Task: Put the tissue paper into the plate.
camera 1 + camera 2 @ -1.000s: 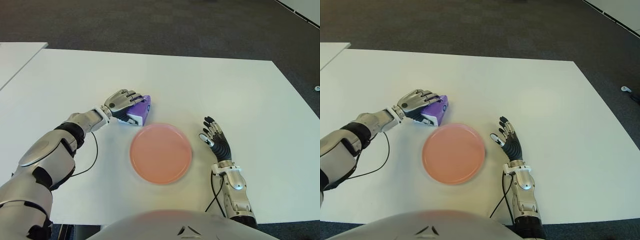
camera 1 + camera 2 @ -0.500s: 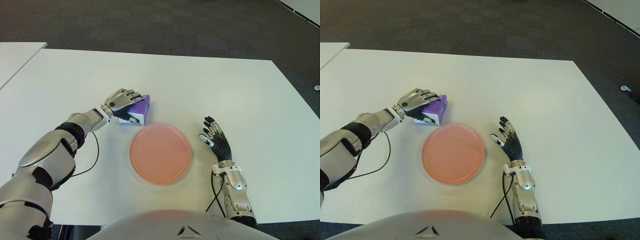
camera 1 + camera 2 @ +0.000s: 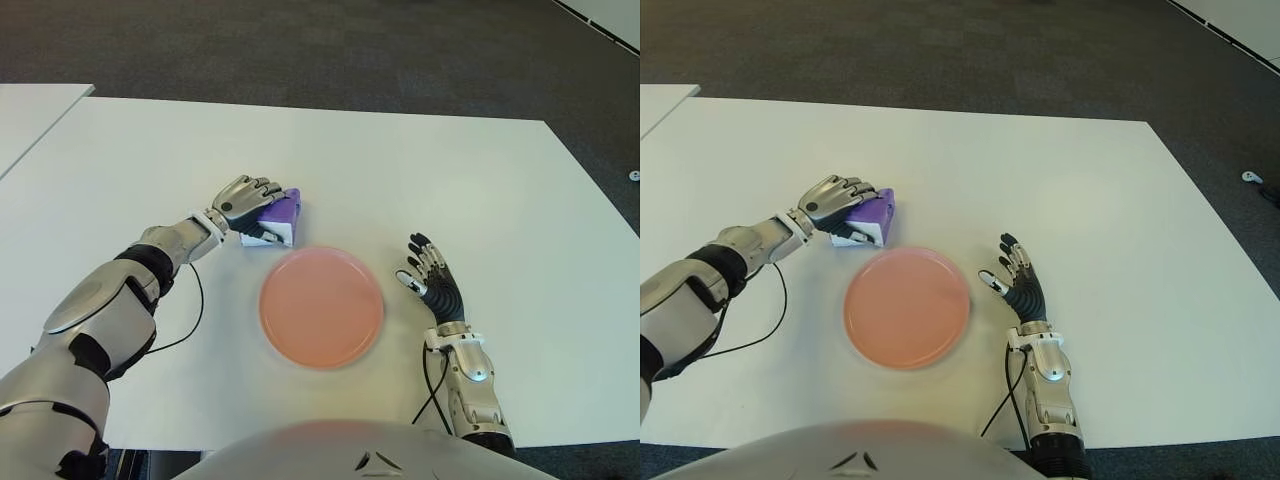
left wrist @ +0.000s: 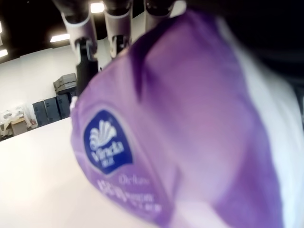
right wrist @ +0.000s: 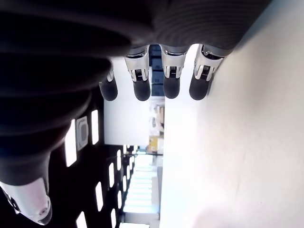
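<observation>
1. Your table [image 3: 500,180]: white, bearing all items.
2. Plate [image 3: 321,306]: pink, empty, at centre.
3. Your left hand [image 3: 245,201]: fingers clasped over the tissue pack.
4. Your right hand [image 3: 430,279]: fingers spread, holding nothing, right of the plate.
5. Tissue pack [image 3: 279,213]: purple, on the table just beyond the plate's far-left rim.

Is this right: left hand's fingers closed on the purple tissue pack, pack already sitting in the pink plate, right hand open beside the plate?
Not quite. The tissue pack is not in the pink plate; the left eye view shows it beyond the plate's far left rim, outside it. The rest holds: the left hand has its fingers closed on the pack, and the right hand is open on the plate's right.
</observation>
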Robot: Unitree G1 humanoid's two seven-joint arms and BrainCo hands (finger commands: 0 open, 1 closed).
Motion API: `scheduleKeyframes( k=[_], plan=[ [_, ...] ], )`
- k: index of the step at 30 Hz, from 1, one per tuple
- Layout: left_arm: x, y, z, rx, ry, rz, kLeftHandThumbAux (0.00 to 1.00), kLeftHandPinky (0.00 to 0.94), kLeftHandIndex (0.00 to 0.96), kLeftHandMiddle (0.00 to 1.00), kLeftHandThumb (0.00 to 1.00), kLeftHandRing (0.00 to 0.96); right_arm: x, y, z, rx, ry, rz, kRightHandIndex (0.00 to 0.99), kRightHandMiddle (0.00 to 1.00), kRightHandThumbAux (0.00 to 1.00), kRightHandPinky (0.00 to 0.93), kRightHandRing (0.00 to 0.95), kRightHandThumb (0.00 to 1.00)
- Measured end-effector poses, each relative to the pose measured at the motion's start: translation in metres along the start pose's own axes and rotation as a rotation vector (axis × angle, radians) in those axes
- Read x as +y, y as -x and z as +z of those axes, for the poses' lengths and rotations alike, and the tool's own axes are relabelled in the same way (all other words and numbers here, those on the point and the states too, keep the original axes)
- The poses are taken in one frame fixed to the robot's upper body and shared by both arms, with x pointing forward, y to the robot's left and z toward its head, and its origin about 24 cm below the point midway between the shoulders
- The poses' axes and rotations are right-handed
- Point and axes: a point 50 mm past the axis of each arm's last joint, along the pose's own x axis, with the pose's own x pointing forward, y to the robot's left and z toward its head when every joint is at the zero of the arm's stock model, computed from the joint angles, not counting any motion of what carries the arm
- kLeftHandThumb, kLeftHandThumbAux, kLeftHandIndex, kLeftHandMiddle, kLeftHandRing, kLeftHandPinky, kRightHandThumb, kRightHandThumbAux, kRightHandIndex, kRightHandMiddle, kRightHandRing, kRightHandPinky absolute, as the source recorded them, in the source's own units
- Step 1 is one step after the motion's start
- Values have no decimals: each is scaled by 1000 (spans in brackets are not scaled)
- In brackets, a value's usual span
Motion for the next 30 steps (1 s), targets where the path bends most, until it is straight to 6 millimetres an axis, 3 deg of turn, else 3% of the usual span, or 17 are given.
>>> scheduleKeyframes(
  k=[12, 30],
  plan=[
    [-1, 1, -1, 5, 1, -4, 700, 718, 443, 774, 717, 754, -1, 0, -3, -6, 8, 13, 0, 0, 673, 0, 0, 0],
    [9, -5, -9, 56, 70, -2, 701, 725, 442, 763, 716, 747, -3, -6, -2, -35, 16, 16, 0, 0, 689, 0, 0, 0]
  ],
)
